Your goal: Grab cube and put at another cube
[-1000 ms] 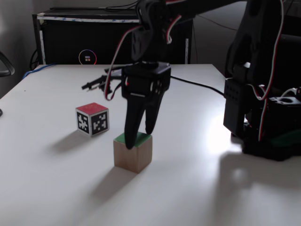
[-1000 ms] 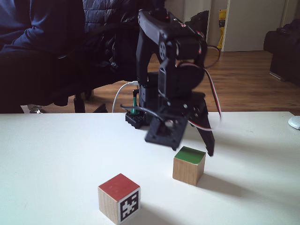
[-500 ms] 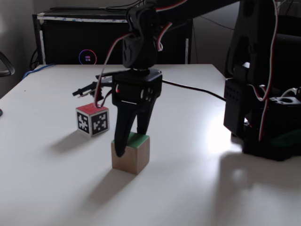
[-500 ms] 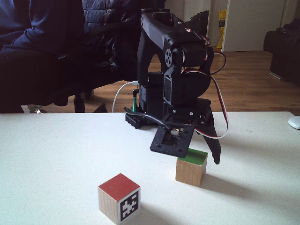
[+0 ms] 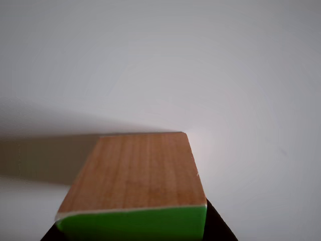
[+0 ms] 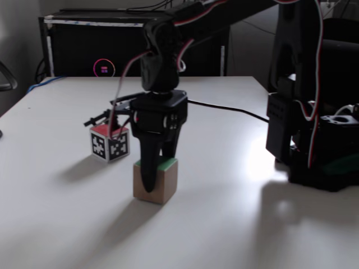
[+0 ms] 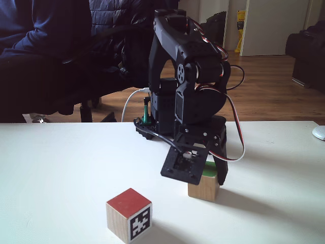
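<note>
Arm bent over from its base, gripper (image 6: 155, 178) pointing straight down, fingers straddling the cube (image 6: 162, 185) on the table (image 6: 224, 224); jaws are partly open with the cube between them, but a firm grip can't be told. The red-topped cube (image 6: 110, 142) sits near, beside the jaws, apart.

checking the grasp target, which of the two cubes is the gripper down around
The green-topped cube: the gripper straddles it. The red-topped cube with black-and-white markers stands apart.
</note>
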Controlling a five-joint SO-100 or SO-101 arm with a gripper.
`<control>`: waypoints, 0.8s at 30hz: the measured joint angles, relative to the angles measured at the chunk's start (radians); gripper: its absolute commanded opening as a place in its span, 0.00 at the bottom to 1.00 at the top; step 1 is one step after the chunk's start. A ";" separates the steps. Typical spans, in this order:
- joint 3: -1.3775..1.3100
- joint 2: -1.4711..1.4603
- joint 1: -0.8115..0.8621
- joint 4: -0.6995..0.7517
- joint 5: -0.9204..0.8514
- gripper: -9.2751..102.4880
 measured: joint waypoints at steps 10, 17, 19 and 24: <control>-0.002 0.078 0.000 0.000 0.066 0.16; -0.049 0.195 0.094 0.069 0.147 0.17; -0.080 0.195 0.135 0.081 0.170 0.17; -0.141 0.195 0.238 0.084 0.186 0.17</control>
